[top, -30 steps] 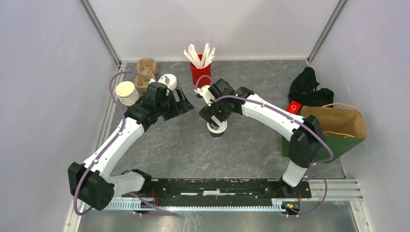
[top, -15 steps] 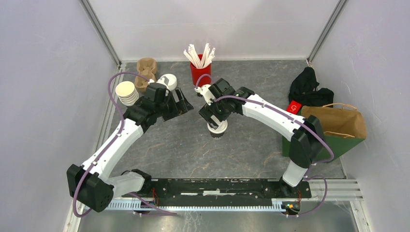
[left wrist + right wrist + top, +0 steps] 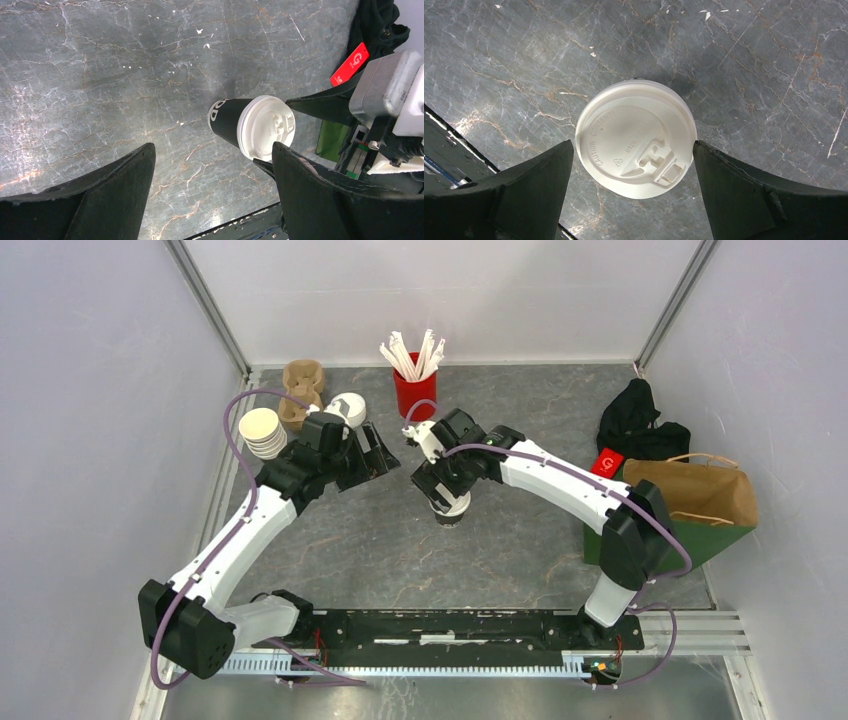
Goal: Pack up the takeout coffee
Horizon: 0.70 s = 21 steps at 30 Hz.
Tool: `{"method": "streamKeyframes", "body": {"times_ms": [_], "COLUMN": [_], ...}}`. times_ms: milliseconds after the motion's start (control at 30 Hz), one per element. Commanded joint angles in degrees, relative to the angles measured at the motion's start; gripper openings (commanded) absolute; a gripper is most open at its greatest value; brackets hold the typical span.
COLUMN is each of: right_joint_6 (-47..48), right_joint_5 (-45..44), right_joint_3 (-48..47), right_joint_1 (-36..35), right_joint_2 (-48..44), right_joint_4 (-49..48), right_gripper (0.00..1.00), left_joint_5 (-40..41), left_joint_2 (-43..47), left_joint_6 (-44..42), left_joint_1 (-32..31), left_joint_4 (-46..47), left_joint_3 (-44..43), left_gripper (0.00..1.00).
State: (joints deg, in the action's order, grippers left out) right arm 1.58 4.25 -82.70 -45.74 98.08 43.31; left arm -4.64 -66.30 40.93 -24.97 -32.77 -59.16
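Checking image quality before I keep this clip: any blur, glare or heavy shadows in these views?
Top external: even light, sharp, no hard shadows. Left wrist: pale sheen on the tabletop; lidded cup crisp. Right wrist: lid sharp enough to show embossed lettering, short shadow beside it; jaws nearly featureless black.

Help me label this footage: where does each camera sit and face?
Top external: high behind the near edge, looking down at the table; both arms show.
Left wrist: angled down toward the lidded cup; its open left claw shows.
Right wrist: straight down on that cup; open right claw flanks it.
All share the cup.
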Motion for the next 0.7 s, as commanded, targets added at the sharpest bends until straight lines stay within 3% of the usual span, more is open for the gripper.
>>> {"method": "streamKeyframes", "body": {"times_ms": [0, 200, 667], "right_joint_6": [0.3, 0.0, -0.9], "right_joint_5": [-2.1, -3.9, -14.1], "right_joint_3": [0.1, 0.9, 4.8], "right_joint_1": [-0.7, -0.8, 1.3], "right_joint_2": [-0.9, -0.6, -1.7], "right_joint_4": [-1.3, -1.3, -4.3], "right_gripper": [0.95, 0.88, 0.84], "left_joint_5": [0.0, 0.0, -1.2], "left_joint_2": [1.2, 1.1, -0.4], "left_joint_6": [1.6, 1.5, 0.8], "left_joint_1": [0.3, 0.3, 0.3], "left_joint_4": [1.4, 1.4, 2.4], "left_joint_3": [0.5, 0.5, 0.1], "left_gripper": [0.92, 0.92, 0.92]}}
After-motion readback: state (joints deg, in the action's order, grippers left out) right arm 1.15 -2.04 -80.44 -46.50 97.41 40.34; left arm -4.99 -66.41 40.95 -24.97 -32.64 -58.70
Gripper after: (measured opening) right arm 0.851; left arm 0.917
